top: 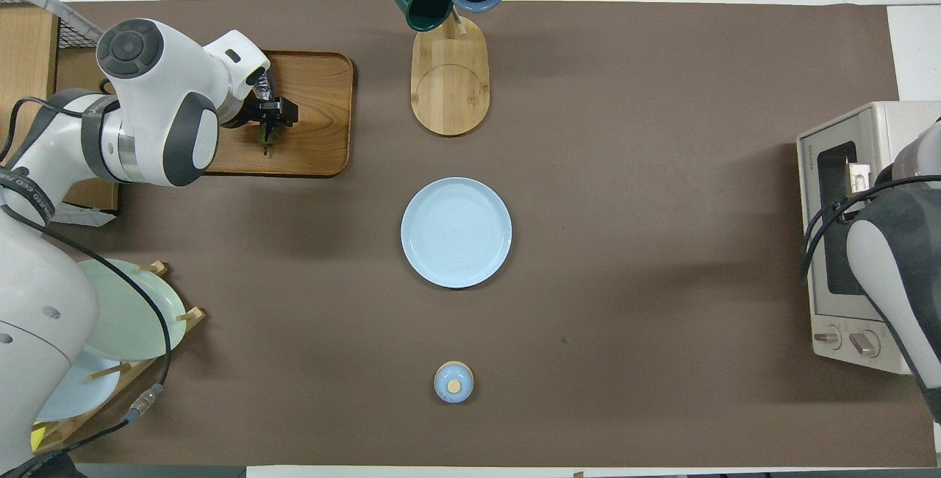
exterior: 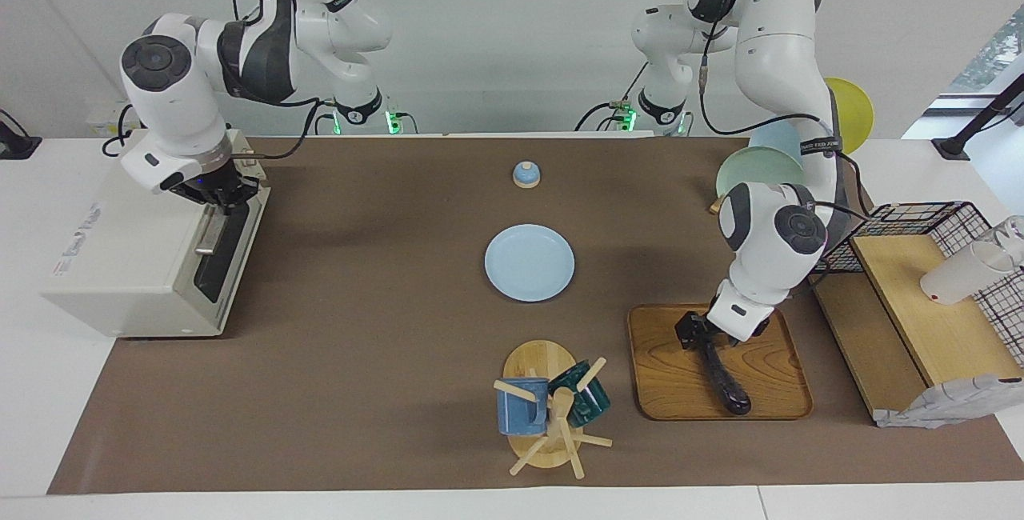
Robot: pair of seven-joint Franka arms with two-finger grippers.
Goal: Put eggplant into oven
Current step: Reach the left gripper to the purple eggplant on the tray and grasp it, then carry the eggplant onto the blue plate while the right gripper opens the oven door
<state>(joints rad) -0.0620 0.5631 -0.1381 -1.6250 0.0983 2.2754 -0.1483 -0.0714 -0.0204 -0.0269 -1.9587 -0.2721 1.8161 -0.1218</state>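
Observation:
The eggplant (exterior: 728, 384), long and glossy dark, lies on a wooden tray (exterior: 768, 392) toward the left arm's end of the table. My left gripper (exterior: 698, 338) is down at the eggplant's end nearer the robots, open, with a finger on either side of it. From overhead the left gripper (top: 268, 123) and wrist cover most of the eggplant (top: 262, 86). The off-white oven (exterior: 136, 264) stands at the right arm's end. My right gripper (exterior: 222, 198) is shut at the top edge of its dark glass door, by the metal bar handle (exterior: 208, 236).
A light blue plate (exterior: 529, 262) sits mid-table, with a small blue lidded pot (exterior: 526, 174) nearer the robots. A mug tree (exterior: 544, 408) carries a blue and a green mug beside the tray. A plate rack (exterior: 760, 168), a wire basket (exterior: 936, 220) and a wooden board (exterior: 928, 304) crowd the left arm's end.

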